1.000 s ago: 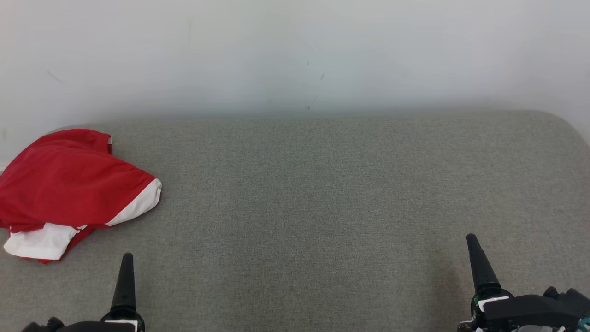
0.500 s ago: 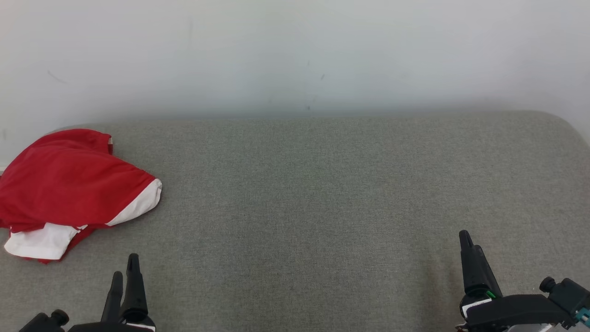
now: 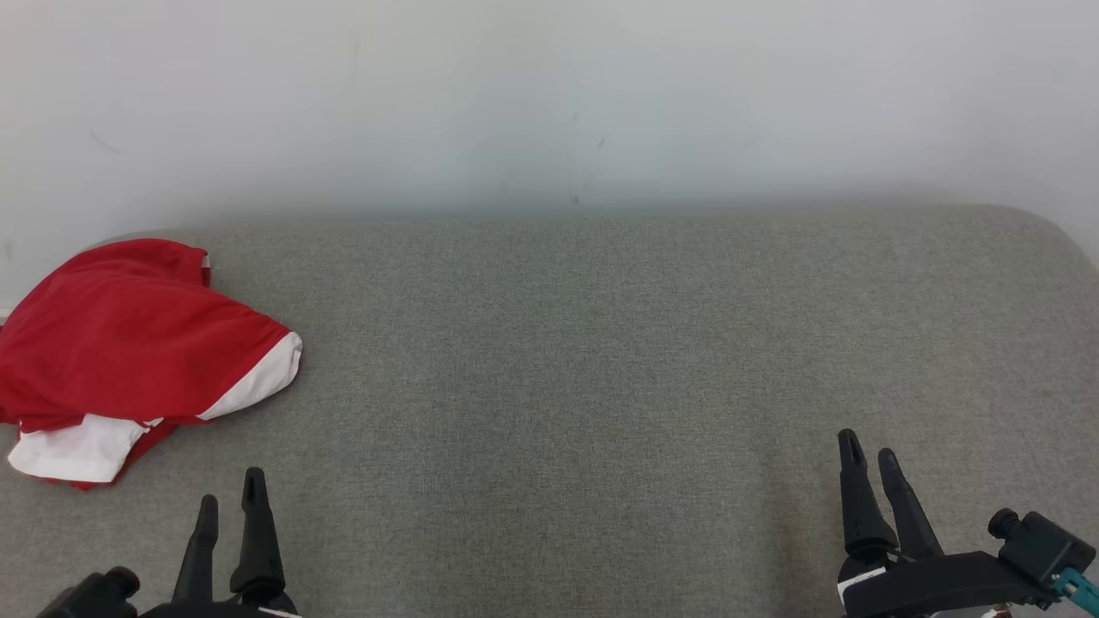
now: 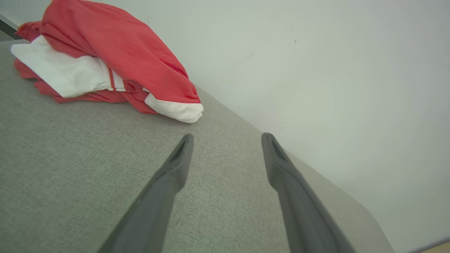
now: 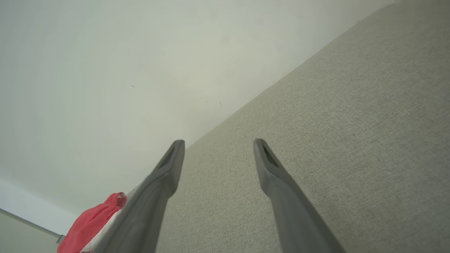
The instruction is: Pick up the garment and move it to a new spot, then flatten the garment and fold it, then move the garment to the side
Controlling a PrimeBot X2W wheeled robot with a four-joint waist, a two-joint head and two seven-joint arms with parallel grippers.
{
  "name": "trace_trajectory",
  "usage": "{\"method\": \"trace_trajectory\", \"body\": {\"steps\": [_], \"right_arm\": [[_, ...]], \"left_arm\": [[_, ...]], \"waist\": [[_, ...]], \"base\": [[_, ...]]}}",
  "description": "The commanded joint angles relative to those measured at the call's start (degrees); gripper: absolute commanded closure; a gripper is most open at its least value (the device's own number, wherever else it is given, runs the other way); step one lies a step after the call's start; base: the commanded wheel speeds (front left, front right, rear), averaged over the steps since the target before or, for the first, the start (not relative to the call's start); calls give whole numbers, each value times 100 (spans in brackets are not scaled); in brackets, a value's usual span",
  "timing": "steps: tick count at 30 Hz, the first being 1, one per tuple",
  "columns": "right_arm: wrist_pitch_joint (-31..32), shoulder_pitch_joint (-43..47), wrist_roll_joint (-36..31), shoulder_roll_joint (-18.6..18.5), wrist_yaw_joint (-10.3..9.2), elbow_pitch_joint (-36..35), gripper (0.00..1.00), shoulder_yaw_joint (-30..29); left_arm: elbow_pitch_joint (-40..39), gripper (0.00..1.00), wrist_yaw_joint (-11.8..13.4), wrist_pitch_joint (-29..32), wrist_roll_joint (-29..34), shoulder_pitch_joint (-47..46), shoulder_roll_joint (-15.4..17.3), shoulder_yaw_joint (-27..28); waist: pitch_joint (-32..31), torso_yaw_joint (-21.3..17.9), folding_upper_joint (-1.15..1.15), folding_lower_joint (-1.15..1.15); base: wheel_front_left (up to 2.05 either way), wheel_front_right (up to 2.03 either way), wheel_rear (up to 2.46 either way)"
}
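Red crumpled garment with white panels [image 3: 129, 343] lies heaped at the far left of the grey woven cushion [image 3: 558, 386], against the pale wall [image 3: 549, 103] and untouched, so the first pick-up looks not yet begun. The left gripper [image 3: 230, 486], jaws spread and empty, sits near it; the right gripper [image 3: 866, 443], likewise spread, is well apart. The next move calls for reaching forward-left and pinching a fold. There is ample bare cushion to the right, though the wall crowds the heap

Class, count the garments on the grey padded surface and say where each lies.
1: a red-and-white garment, bunched at the far left of the grey padded surface. Anything beneath it would be hidden.
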Motion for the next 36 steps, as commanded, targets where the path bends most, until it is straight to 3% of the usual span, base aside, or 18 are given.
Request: {"method": "trace_trajectory", "body": {"steps": [1,36], "right_arm": [[-51,-8,-139,-21,-5,-88,0,22],[-580,195,-2397,-25,-9,-219,0,115]], "left_arm": [[-92,0,-26,-57,167,14,50,-10],[-336,0,-213,-591,2193,326,256,-196]], "waist": [[-1,0,0,0],[-87,13,0,0]], "base": [[0,0,0],[0,0,0]]}}
